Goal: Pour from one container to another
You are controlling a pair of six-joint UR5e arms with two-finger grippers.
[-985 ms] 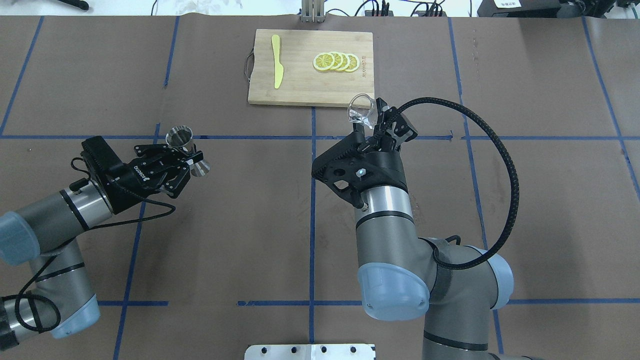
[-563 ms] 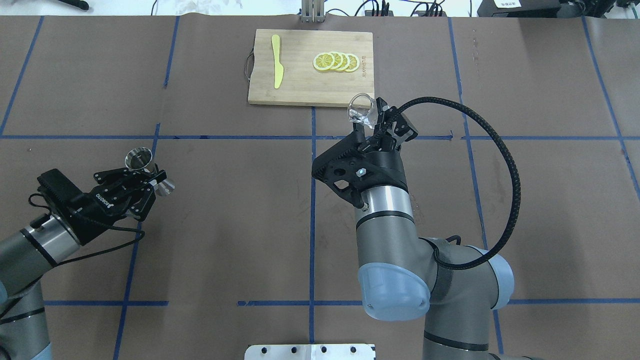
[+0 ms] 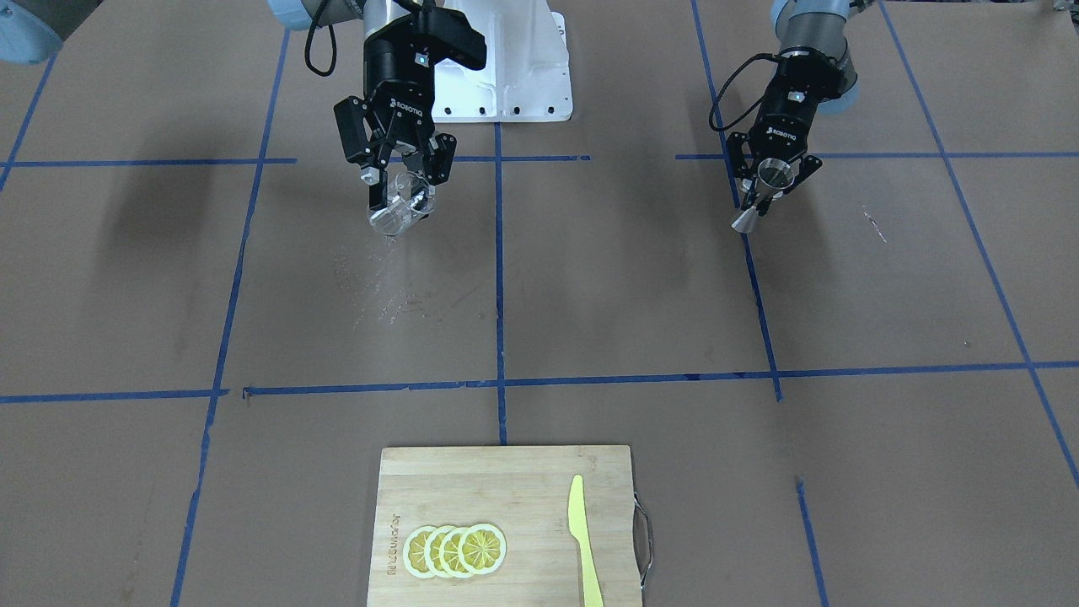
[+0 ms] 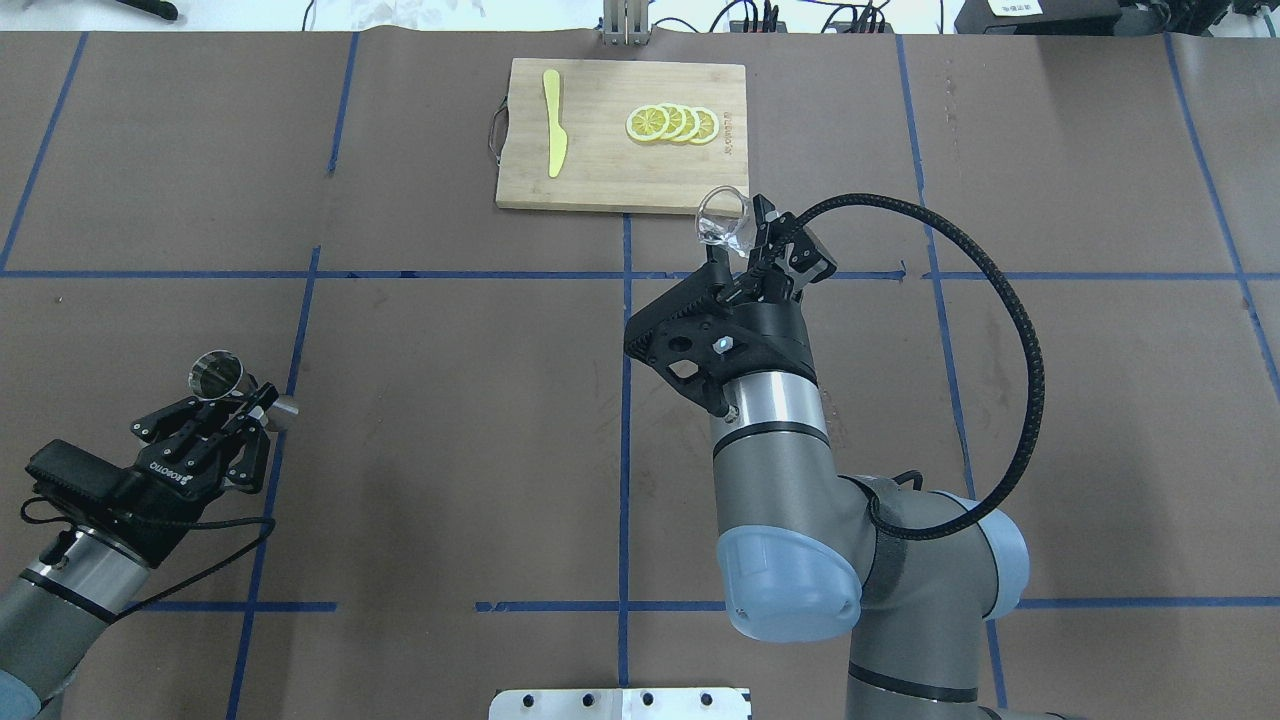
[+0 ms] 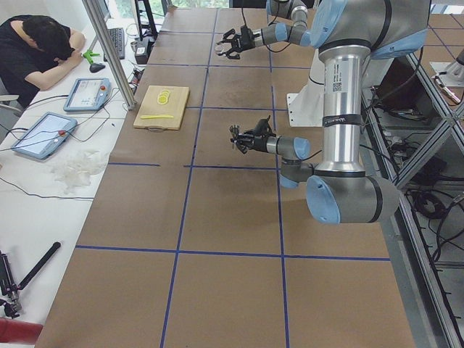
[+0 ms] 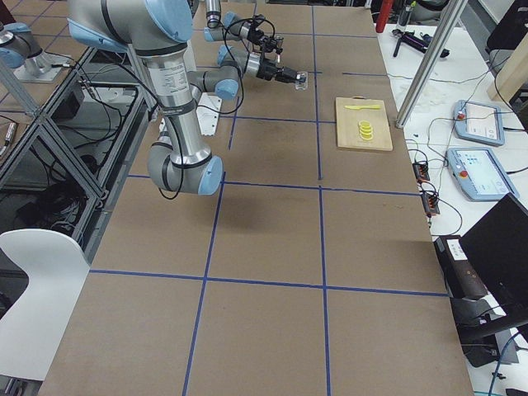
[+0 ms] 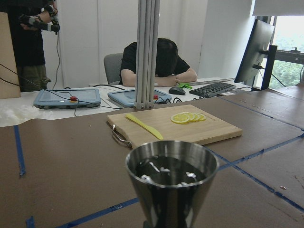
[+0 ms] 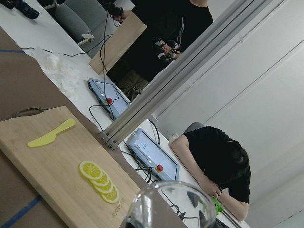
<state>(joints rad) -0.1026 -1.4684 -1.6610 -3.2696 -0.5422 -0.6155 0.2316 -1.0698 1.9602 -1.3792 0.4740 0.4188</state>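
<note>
Right gripper [image 3: 403, 198], front-facing view: fingers pinched on glass cup [image 3: 394, 216]. Cup is tipped w/ mouth toward the board side, held clear of table [image 3: 607, 287]. Left gripper [image 3: 771, 184] is on view's right, fingers closed on waist of jigger [image 3: 774, 174], which looks slanted here, lower cone toward pic's lower left. Cup & jigger are well apart, w/ a blue tape line [image 3: 499, 278] between them. Cutting board [image 3: 506, 489] sits at view's bottom edge w/ lemon slices [image 3: 455, 550] & yellow knife [image 3: 583, 539] on it, apart from each other.

Overhead: left gripper is low at view's left, on robot's side of table, w/ jigger's open rim showing at its tips. Right gripper is mid-table, just short of board. Cup is at its tips, rim angled toward board's near edge.

Ext left: near arm's gripper has sth small at its tips, too small to judge grip.

Ext right: near arm reaches out, w/ a clear glint of cup at its tips. Board is just beyond it.

L wrist cam: jigger's upper cone is at bottom centre, upright in frame, inside dark w/ bright glints. Can't tell if it's liquid. Board, slices & knife are behind it.

R wrist cam: only cup's rim shows, at bottom edge. Board is to its left in pic, and a person [image 8: 213, 161] is slumped at a desk beyond.
</note>
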